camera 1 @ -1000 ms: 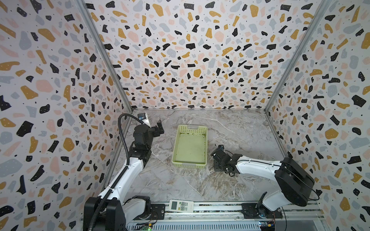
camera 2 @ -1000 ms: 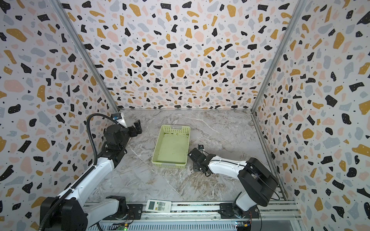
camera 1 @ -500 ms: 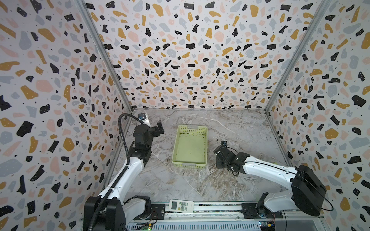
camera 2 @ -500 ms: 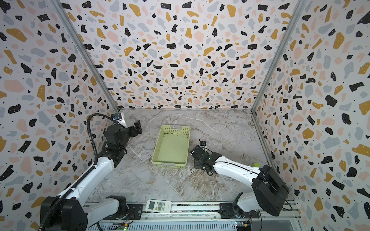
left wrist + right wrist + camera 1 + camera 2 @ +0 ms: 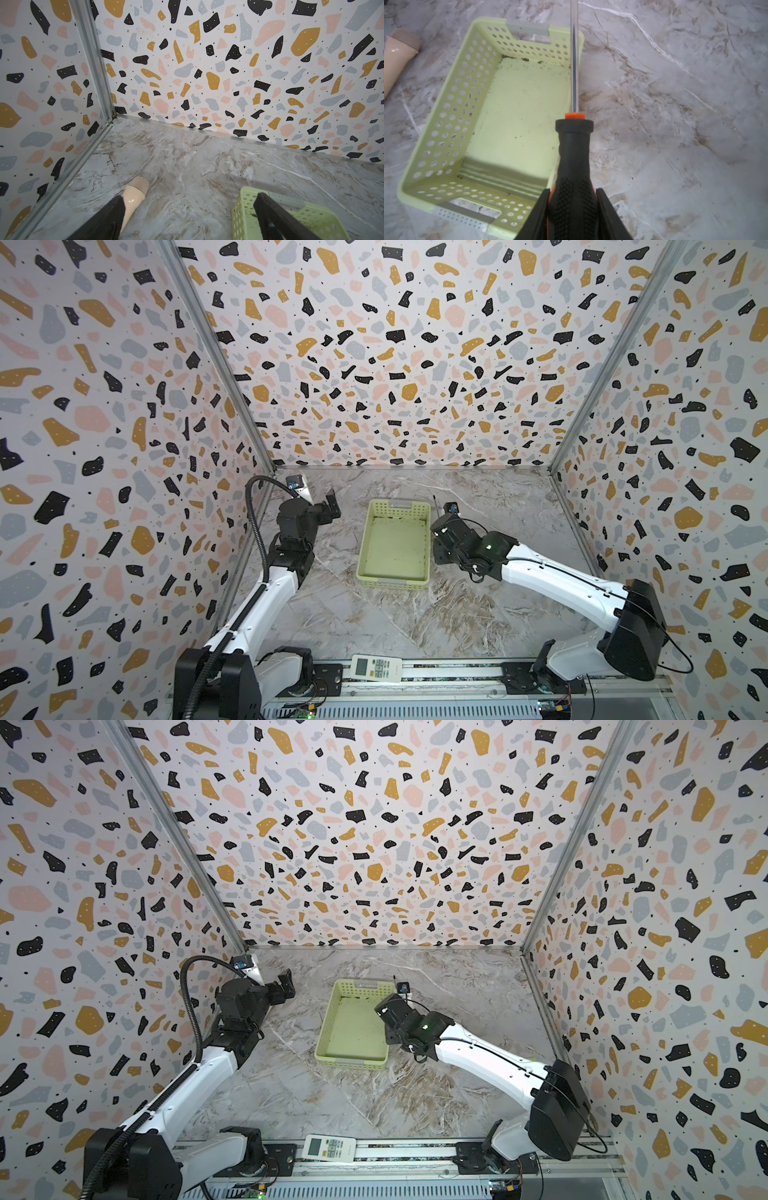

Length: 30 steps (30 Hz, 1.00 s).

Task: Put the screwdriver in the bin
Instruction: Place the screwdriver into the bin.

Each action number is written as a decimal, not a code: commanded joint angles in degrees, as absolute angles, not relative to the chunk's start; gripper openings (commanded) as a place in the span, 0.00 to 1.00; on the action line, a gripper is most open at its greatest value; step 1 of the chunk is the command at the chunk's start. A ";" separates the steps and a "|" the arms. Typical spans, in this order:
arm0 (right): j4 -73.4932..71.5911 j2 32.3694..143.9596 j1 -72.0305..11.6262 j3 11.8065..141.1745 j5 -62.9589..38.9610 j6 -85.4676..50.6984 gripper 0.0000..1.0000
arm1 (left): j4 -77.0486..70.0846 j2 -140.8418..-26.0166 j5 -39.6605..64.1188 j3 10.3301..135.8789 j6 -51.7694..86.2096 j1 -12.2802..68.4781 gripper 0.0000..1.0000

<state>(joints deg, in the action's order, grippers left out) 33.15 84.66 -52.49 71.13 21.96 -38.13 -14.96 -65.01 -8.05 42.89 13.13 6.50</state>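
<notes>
The right pincer (image 5: 572, 209) is clenched on the black handle of the screwdriver (image 5: 574, 149), whose thin shaft runs forward from the fingers, above the bin's (image 5: 446, 116) near long wall. The bin sits on the marble tabletop (image 5: 675, 104), just beside and below this pincer, with nothing but specks inside. The left pincer (image 5: 187, 220) hangs released, with a tan rounded stick (image 5: 135, 197) past one finger and a bin corner past the other.

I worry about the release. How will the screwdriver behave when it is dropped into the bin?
The screwdriver looks rigid, so it should not bend. Its rounded handle and thin shaft may let it roll on the flat floor of the bin, though the low walls should probably stop it.
</notes>
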 commanded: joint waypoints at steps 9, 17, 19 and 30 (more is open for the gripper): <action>32.21 101.54 -55.26 89.15 20.96 -31.35 0.25 | -15.73 -64.69 -9.04 44.47 13.10 6.66 1.00; 31.25 111.45 -54.86 95.21 18.06 -28.44 0.25 | -15.56 -64.95 -9.58 44.56 12.69 6.67 1.00; 30.90 113.00 -54.34 95.53 16.72 -28.32 0.25 | -15.47 -64.86 -9.53 44.48 12.73 6.68 0.99; 27.60 115.83 -53.36 92.19 12.56 -29.78 0.26 | -15.38 -64.60 -9.67 44.56 12.69 6.67 0.99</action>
<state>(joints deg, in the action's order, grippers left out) 29.41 117.05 -53.49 92.95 13.67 -29.21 -14.35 -65.01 -9.37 42.89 13.08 6.50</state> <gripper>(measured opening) 0.352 0.995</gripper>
